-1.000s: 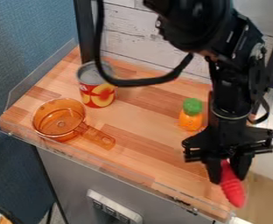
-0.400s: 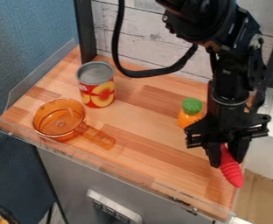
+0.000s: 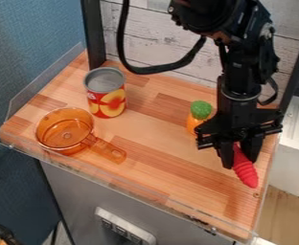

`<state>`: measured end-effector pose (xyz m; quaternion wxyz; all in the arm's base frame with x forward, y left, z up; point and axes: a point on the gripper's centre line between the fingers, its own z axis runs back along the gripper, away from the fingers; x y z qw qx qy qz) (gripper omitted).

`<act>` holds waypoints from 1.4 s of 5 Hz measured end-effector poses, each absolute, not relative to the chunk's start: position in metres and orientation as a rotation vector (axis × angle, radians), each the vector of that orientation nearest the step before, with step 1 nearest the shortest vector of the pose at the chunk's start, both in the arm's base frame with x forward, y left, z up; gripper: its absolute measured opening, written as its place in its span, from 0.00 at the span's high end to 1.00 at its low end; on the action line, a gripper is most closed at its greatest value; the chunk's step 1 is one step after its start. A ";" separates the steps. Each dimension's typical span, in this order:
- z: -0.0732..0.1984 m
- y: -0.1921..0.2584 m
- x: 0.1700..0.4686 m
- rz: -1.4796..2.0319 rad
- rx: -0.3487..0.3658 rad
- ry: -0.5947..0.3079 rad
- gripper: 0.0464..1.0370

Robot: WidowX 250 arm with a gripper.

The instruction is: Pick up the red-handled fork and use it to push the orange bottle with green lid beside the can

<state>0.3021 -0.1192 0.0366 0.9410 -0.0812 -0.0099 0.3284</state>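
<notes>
Gripper [image 3: 239, 162] is clamped on a red ridged toy [image 3: 245, 172], its two fingers parted only by the toy's thickness. As far along as things are, the toy is gripped and not yet let go; it slants down from between the fingers, well to the right of the orange pan [image 3: 65, 130] as the camera sees it. Whether its lower tip meets the wooden counter [image 3: 153, 160] cannot be told. An orange toy with a green top [image 3: 201, 109] is also right of the pan and farther back, close by the gripper; whether they touch is unclear. The can [image 3: 106, 98] stands upright, near the pan and just behind it.
</notes>
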 end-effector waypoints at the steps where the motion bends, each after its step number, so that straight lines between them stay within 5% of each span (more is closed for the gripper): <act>1: 0.032 -0.109 0.307 0.701 -0.152 -0.013 0.67; 7: 0.040 -0.024 0.351 0.981 -0.075 -0.084 0.67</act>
